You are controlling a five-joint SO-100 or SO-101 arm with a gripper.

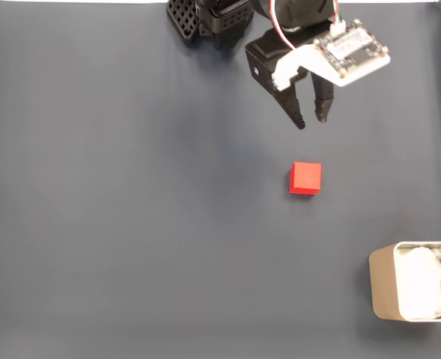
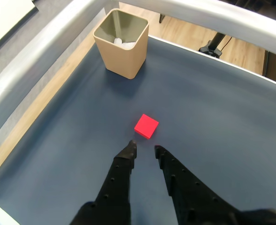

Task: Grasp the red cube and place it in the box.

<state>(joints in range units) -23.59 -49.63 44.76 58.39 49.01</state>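
The red cube [image 1: 305, 179] lies on the dark blue mat near the middle right of the fixed view; in the wrist view the red cube [image 2: 146, 126] sits just beyond my fingertips. My black gripper [image 1: 311, 120] hangs above the mat, a short way up-frame of the cube, its fingers a small gap apart with nothing between them. From the wrist camera the gripper [image 2: 145, 149] points at the cube without touching it. The beige box [image 1: 415, 292] stands at the bottom right corner, white lining inside; the box [image 2: 122, 43] appears upright at the far upper left in the wrist view.
The arm's base and a black perforated part [image 1: 186, 21] occupy the top edge of the fixed view. A pale raised rim [image 2: 39, 47] and a wooden floor border the mat in the wrist view. Bare mat spreads left of the cube.
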